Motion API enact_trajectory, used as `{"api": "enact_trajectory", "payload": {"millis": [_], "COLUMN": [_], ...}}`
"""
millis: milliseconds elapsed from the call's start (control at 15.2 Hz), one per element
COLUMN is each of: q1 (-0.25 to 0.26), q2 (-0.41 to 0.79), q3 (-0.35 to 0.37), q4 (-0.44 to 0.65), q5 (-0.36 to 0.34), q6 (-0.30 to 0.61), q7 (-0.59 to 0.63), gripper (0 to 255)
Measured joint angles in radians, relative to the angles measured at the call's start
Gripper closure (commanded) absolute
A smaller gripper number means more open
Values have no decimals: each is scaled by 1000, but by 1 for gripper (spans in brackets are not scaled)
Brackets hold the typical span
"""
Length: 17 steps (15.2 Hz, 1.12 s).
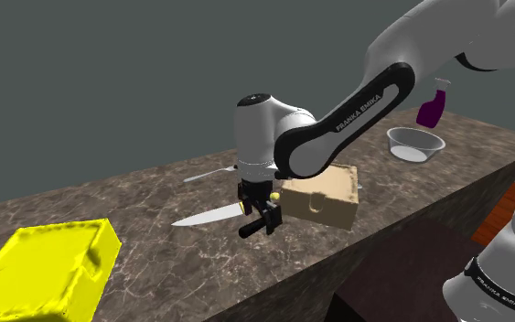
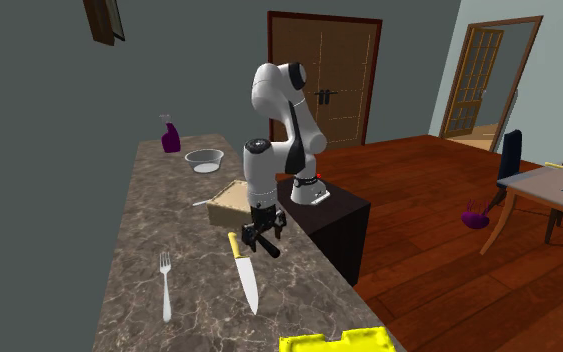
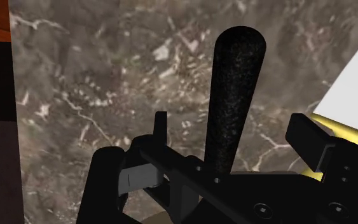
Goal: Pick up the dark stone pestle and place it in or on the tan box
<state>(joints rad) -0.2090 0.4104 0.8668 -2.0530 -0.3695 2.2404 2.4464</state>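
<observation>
Two fingers (image 3: 311, 137) of the gripper (image 3: 234, 130) stand wide astride the dark pestle (image 3: 238, 83), not touching it; likely grasp step, next close, lift, carry to tan box (image 1: 324, 197).

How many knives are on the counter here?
1: a yellow-handled knife lies beside the pincer, blade pointing away from the tan box. Others may hide behind the arm.

The white arm (image 1: 374, 96) enters at the shoulder view's two o'clock and slopes toward eight o'clock to a bent dark joint, from which its white wrist (image 1: 257, 128) drops straight toward six o'clock. The black gripper (image 1: 258, 218) hangs under the wrist, pointing down, slightly tilted toward seven o'clock. In the wrist view its fingers (image 3: 308, 137) stand well apart, not closed together.
</observation>
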Motion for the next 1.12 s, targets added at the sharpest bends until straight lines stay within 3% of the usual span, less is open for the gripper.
{"api": "enact_trajectory", "payload": {"millis": [462,528,1122], "q1": [9,9,9], "q2": [11,11,7], "q3": [-9,-9,-10], "q4": [-7,-7,0], "q5": [-13,-13,-16], "q6": [15,15,16], "q7": [11,11,14], "gripper": [0,255,255]}}
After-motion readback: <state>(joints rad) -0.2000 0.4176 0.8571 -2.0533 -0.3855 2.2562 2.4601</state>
